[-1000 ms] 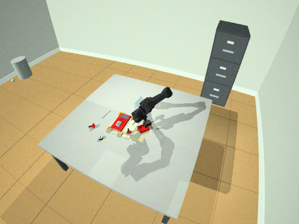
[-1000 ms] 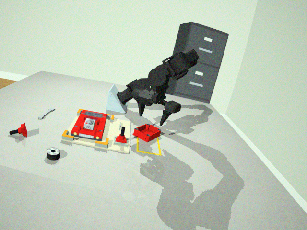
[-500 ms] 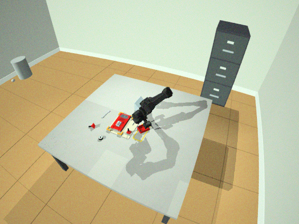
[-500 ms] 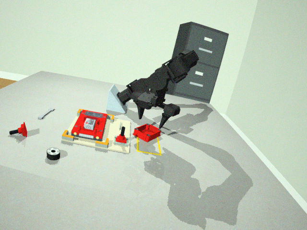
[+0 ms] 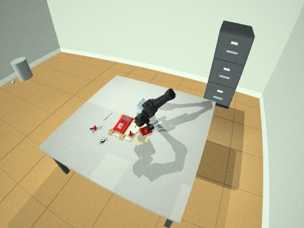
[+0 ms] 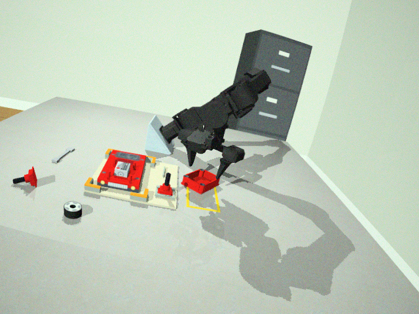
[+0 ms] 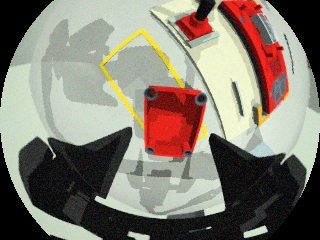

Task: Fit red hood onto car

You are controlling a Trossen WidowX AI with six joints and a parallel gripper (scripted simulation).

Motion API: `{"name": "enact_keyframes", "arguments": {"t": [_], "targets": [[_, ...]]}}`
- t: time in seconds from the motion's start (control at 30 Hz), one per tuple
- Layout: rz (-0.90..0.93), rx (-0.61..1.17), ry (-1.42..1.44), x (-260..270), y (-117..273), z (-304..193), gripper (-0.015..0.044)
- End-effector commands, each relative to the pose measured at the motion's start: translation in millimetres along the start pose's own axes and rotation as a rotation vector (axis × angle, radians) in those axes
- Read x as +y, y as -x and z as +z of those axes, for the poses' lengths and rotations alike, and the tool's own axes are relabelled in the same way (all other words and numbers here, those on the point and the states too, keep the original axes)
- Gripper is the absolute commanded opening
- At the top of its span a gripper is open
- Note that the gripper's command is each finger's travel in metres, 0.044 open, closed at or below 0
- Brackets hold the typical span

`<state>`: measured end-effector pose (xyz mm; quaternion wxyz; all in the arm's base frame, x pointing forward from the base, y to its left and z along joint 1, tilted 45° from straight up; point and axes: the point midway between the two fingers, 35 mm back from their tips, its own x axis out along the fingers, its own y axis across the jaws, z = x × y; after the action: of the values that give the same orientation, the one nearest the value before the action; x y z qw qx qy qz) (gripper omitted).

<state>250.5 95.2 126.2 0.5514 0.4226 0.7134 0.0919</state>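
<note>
On the table (image 5: pixel 110 169) (image 6: pixel 152 256), inward from its edges and corners, the red hood (image 5: pixel 145 131) (image 6: pixel 200 182) (image 7: pixel 170 122) lay beside the jig (image 5: pixel 134 128) (image 6: pixel 154 182) (image 7: pixel 220 60), unfitted, beneath a wide-open, empty gripper (image 5: pixel 145 124) (image 6: pixel 204 170) (image 7: pixel 172 134); grasping, fitting and withdrawing apparently remained, the engine block (image 5: pixel 120 126) (image 6: pixel 122 169) already seated.

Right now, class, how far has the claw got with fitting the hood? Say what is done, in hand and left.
Done: the engine block sits in the red chassis.
In hand: nothing; the open claw stands over the red hood, which lies hollow side up partly across the yellow outline.
Left: grasping, apparently turning over, lifting, seating on the pegs, then withdrawing.
</note>
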Motion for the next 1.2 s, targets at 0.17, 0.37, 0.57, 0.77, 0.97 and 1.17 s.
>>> {"name": "enact_keyframes", "arguments": {"t": [0.17, 0.37, 0.57, 0.77, 0.97, 1.17], "targets": [[0.002, 0.006, -0.008, -1.4, -5.7, -1.4, 0.044], [0.002, 0.006, -0.008, -1.4, -8.3, -1.4, 0.044], [0.002, 0.006, -0.008, -1.4, -11.2, -1.3, 0.044], [0.002, 0.006, -0.008, -1.3, -14.2, -1.3, 0.044], [0.002, 0.006, -0.008, -1.3, -17.1, -1.4, 0.044], [0.002, 0.006, -0.008, -1.3, -20.0, -1.5, 0.044]]}}
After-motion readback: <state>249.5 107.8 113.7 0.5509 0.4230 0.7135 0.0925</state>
